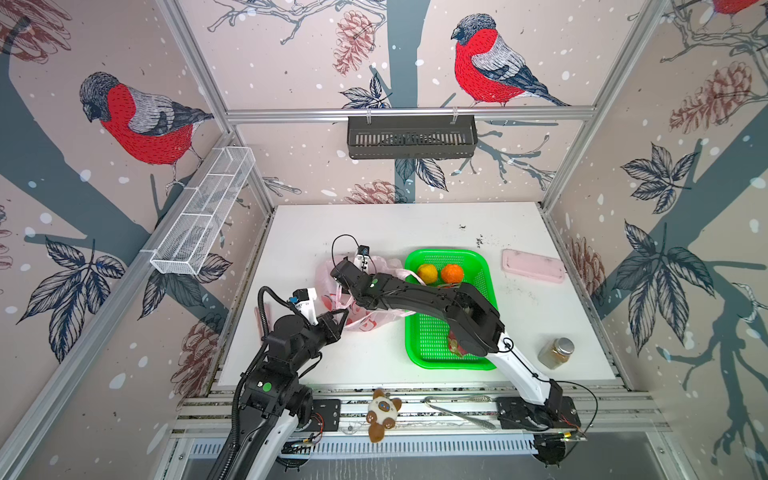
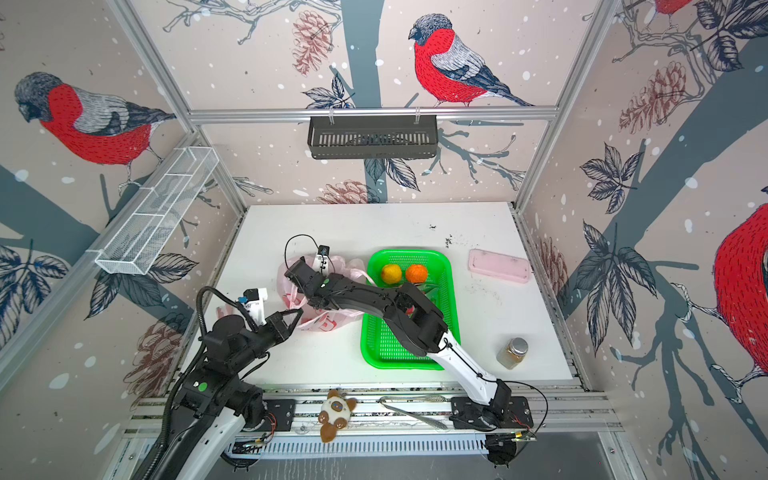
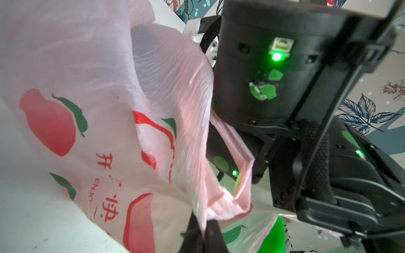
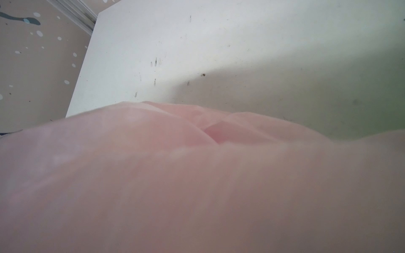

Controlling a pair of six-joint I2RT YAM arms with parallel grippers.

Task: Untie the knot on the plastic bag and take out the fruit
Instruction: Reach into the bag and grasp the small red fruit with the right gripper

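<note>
Plastic bag [image 1: 368, 322], worktop [image 1: 374, 224] centre-left: left claw [image 1: 337, 319] clenched on its film; right claw [image 1: 341, 271] sunk among its folds, state indiscernible. Yellow fruit [image 1: 427, 273] and orange fruit [image 1: 452, 273] in green basket [image 1: 449, 253].

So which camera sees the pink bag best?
The left wrist view: the plastic bag fills it, prints sharp. The right wrist view gives only a pink blur; both top views show it small, partly behind the right arm.
</note>
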